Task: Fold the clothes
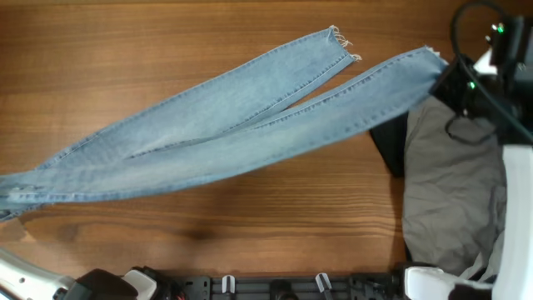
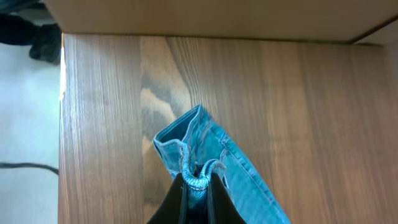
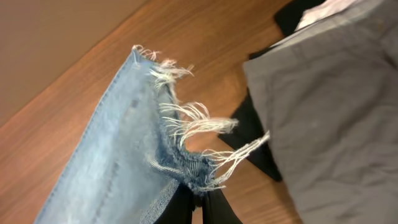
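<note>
The light blue jeans (image 1: 225,125) are stretched across the table from lower left to upper right, legs apart, with frayed white hems at the right end. My left gripper (image 2: 198,185) is shut on the waistband (image 2: 186,146) at the table's left edge; in the overhead view that end (image 1: 10,193) runs off the frame. My right gripper (image 3: 200,194) is shut on the frayed hem (image 3: 186,134) of the nearer leg. In the overhead view the right gripper (image 1: 445,73) holds that hem at the upper right.
Grey trousers (image 1: 454,179) lie in a heap at the right, over a black garment (image 1: 387,142). Cables and the right arm (image 1: 500,58) cross above them. The table's left edge (image 2: 62,124) is close to the waistband.
</note>
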Action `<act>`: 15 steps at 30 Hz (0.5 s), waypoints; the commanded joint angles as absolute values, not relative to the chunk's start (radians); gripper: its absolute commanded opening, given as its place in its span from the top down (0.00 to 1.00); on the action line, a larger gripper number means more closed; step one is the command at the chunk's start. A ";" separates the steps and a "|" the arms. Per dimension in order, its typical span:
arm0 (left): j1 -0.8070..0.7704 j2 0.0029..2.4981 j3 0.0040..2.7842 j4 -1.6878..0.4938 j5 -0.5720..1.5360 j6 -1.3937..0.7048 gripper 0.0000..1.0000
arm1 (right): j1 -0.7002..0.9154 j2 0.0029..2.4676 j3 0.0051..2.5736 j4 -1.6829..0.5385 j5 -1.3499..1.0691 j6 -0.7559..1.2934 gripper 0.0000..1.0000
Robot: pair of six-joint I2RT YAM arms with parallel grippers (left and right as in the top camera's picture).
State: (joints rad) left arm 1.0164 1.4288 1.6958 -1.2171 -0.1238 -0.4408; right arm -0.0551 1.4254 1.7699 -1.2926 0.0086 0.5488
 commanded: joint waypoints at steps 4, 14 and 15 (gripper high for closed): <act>1.023 1.511 1.626 -1.275 -0.221 -0.463 0.96 | -0.059 1.623 1.785 -1.150 -0.042 0.544 0.96; 1.024 1.646 1.361 -1.071 -0.256 -0.487 0.95 | -0.006 1.814 1.785 -0.991 -0.135 0.507 0.96; 1.024 1.670 1.347 -1.043 -0.256 -0.487 0.95 | -0.003 1.835 1.785 -0.980 -0.136 0.508 0.96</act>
